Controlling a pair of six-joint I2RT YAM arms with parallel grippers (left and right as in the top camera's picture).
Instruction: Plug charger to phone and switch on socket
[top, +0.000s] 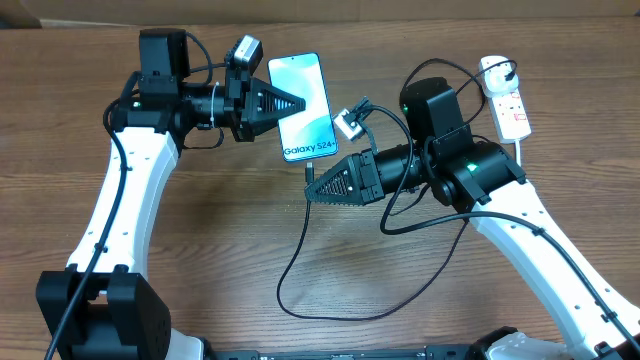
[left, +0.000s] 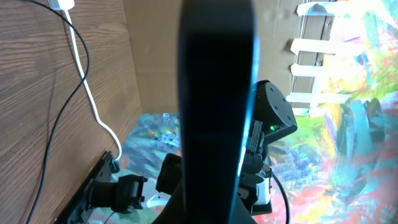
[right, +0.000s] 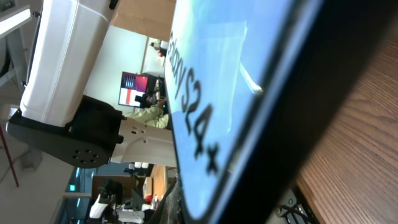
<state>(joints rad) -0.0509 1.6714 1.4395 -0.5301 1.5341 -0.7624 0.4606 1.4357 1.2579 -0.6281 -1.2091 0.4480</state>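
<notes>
Phone (top: 305, 100): slim rectangle, light blue-cyan screen, dark frame, dark "Galaxy S24+" near bottom edge. Sits mid-table betw. the two arms, long axis roughly away from the robot's base, top slightly tilted to one side. R wrist view: screen fills frame at a steep angle, wood surface just past its dark frame. L wrist view: phone seen as a dark vertical band w/ cyan glow along one edge.

Power strip (top: 508, 100): small white oblong, red markings, far R corner, well apart from phone. Switch position too small to tell.

Cable (top: 281, 280): thin, black. Plug end seated in top of power strip. Run goes past R arm, makes a wide loop on the table near the base, then climbs to phone's bottom edge. Connector tip is at that edge; whether it is seated, can't tell.

Surroundings: wood-grain table (top: 200, 250). Thick white lead (top: 519, 150) leaves the strip and passes under R arm. R arm covers part of the cable run.

Arms: both forearms roughly horizontal, tips pointing inward at each other.
- Left gripper (top: 300, 102): meets phone's L long edge, clenched on it. Fingers hidden in own view.
- Right gripper (top: 310, 190): just below phone's bottom edge, clenched on the cable close to its connector end.
</notes>
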